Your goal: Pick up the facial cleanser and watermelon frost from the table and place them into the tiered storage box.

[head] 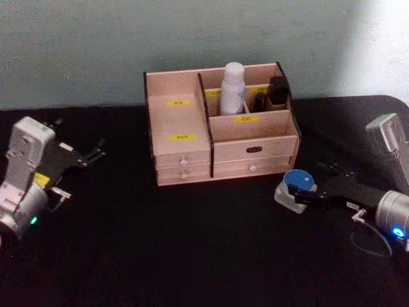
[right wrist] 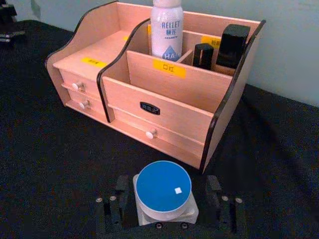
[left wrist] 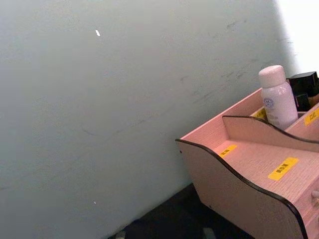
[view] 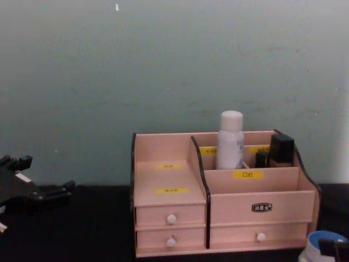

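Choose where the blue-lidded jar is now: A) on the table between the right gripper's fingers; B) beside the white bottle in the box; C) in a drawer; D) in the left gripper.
A: the blue-lidded jar stands on the black table, with the open fingers of the right gripper on either side.

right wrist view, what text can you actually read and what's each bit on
"RELLET": white bottle standing in the tiered storage box
"HA": lower on the same bottle, cut off by the divider
"口红": yellow label on that divider
Other yellow labels: too blurred to read
Black plaque on the panel above the drawer: too small to read
Blue-lidded jar: no text, only a small white mark
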You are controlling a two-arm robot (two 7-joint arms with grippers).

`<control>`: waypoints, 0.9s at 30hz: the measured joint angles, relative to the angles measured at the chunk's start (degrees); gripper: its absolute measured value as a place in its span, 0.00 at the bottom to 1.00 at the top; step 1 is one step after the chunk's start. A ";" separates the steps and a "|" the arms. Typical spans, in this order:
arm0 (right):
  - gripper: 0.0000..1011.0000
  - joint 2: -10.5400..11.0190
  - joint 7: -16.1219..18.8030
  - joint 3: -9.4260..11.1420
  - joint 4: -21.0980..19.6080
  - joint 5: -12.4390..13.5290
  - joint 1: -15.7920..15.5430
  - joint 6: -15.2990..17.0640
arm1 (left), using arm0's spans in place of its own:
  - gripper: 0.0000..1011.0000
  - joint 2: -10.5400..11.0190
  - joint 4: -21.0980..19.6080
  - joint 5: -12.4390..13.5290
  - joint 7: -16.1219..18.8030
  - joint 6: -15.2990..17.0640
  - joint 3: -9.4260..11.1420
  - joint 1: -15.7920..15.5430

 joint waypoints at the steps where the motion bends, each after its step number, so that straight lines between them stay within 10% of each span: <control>1: 0.99 0.01 0.02 -0.19 0.15 -0.11 0.10 0.08 | 0.99 0.00 0.00 0.00 0.00 0.00 0.00 0.00; 27: 0.99 -0.58 0.20 -1.97 2.65 -1.03 1.66 0.70 | 0.99 0.00 0.00 0.00 0.00 0.00 0.00 0.00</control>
